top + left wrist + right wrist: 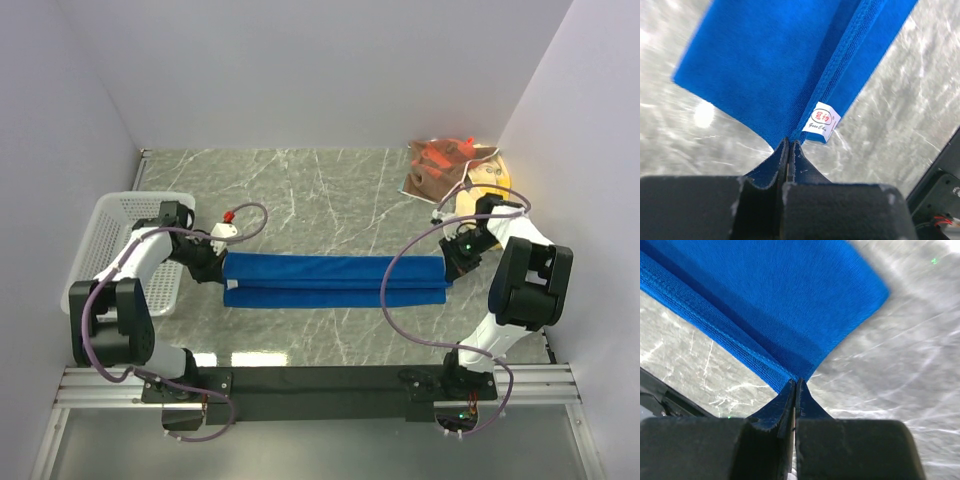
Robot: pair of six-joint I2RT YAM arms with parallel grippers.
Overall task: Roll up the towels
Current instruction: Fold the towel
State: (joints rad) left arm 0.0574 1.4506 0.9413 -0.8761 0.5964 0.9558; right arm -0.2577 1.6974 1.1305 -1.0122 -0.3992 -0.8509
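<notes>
Top external view: a royal blue soft rectangular towel (335, 281), being folded lengthwise into a long narrow strip, stretches across the middle of the grey marble-patterned desk (320, 190) between the two arms. I cannot tell whether it rests on the desk or hangs just above it.
Left fingers (774, 167): closed, pinching the strip's left end, just beside a small white sewn label (821, 120).
Right fingers (782, 407): closed, pinching the strip's right end at its stitched edge.
Other towels: a brown-and-orange patterned cloth towel (437, 165) and a yellow cloth towel (490, 180) lie heaped in the far right corner, unrolled, well apart from the blue strip.
White plastic mesh basket (105, 240): at the left desk edge, beside the left arm.
Done: the lengthwise fold of the blue towel looks begun, not finished.
Left: probably nearly everything, since no roll has begun on the blue strip and the other two towels look untouched.
</notes>
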